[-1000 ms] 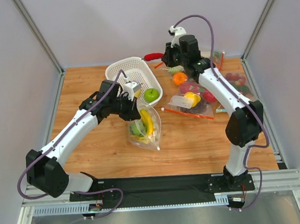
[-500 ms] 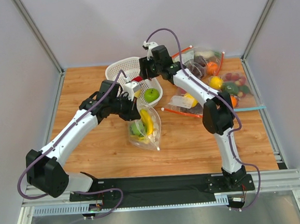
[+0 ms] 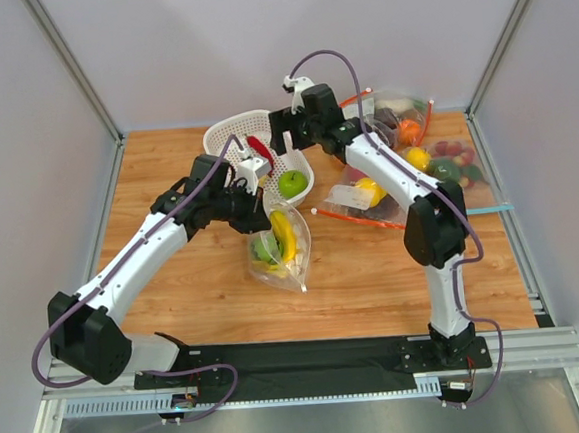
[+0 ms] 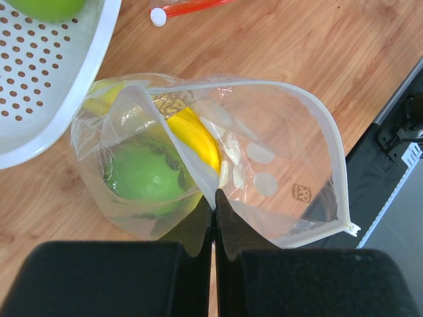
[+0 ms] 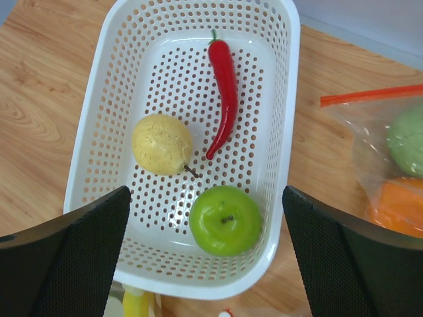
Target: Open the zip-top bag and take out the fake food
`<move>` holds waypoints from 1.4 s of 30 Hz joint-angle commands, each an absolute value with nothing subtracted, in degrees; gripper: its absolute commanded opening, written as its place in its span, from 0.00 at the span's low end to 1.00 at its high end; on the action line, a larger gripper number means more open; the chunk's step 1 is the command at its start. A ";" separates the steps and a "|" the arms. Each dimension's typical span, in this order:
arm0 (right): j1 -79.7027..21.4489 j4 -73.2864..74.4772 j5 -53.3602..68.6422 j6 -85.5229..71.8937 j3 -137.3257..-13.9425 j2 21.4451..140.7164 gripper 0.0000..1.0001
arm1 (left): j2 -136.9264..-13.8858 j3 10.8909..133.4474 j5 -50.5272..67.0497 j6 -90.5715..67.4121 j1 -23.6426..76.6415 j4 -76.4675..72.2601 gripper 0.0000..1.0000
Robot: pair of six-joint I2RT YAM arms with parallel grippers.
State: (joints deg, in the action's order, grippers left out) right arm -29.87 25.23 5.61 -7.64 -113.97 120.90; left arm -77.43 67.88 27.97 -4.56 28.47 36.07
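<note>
zip-top bag (image 4: 277, 139), pinched in left gripper (image 4: 213, 201) (banana (image 4: 195, 142) inside); mouth gaping

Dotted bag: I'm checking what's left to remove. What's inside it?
A banana and a green apple show through the bag. Anything beneath them, or behind the shut left gripper pinching its rim, is hidden.

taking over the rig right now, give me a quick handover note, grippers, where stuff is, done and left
Left gripper: shut on the rim of the zip-top bag, whose mouth is open.
Right gripper: open, empty, above the white basket.
Done: chili pepper, yellowish fruit and green apple lie in the basket.
Left: banana and second green apple are inside the bag.
</note>
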 commanded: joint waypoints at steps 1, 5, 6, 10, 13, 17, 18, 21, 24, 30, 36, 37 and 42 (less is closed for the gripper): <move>-29.80 21.62 3.43 -5.10 -109.97 111.19 0.98 | -75.15 70.05 28.65 -3.60 28.30 35.68 0.00; -29.88 21.10 0.19 -3.34 -103.29 104.60 0.98 | -74.62 69.96 28.65 -3.52 28.30 35.68 0.00; -29.88 21.01 0.09 -2.99 -102.05 101.89 0.98 | -74.62 70.05 28.57 -3.60 28.30 35.68 0.00; -29.79 20.74 -4.91 -1.76 -95.11 94.41 0.98 | -74.09 69.96 28.39 -3.43 28.30 35.68 0.00; -29.79 20.57 -6.59 -1.76 -89.75 88.08 0.98 | -74.09 69.96 28.13 -3.34 28.30 35.68 0.00; -29.88 21.62 -4.58 -3.59 -85.00 80.78 0.95 | -74.18 69.96 28.21 -3.43 28.30 35.77 0.00; -29.88 22.32 -3.70 -4.04 -83.42 78.42 0.93 | -74.18 69.96 28.21 -3.34 28.30 35.77 0.00; -30.93 23.81 -0.88 -5.53 -81.39 74.63 0.74 | -74.09 69.96 28.21 -3.34 28.30 35.86 0.00; -34.53 26.18 2.19 -5.89 -78.76 71.99 0.56 | -74.18 69.96 28.21 -3.43 28.39 35.77 0.00; -44.19 25.15 11.94 -10.01 -74.54 70.75 0.37 | -74.53 69.96 28.56 -3.60 28.30 35.68 0.00; -48.95 21.10 14.85 -14.06 -70.49 72.59 0.31 | -74.71 69.96 28.48 -3.60 28.30 35.77 0.00; -49.30 20.66 15.03 -14.41 -70.05 73.12 0.31 | -74.62 70.05 28.39 -3.60 28.39 35.77 0.00; -49.92 20.04 17.40 -15.21 -69.52 77.16 0.29 | -74.71 69.96 28.39 -3.52 28.30 35.77 0.00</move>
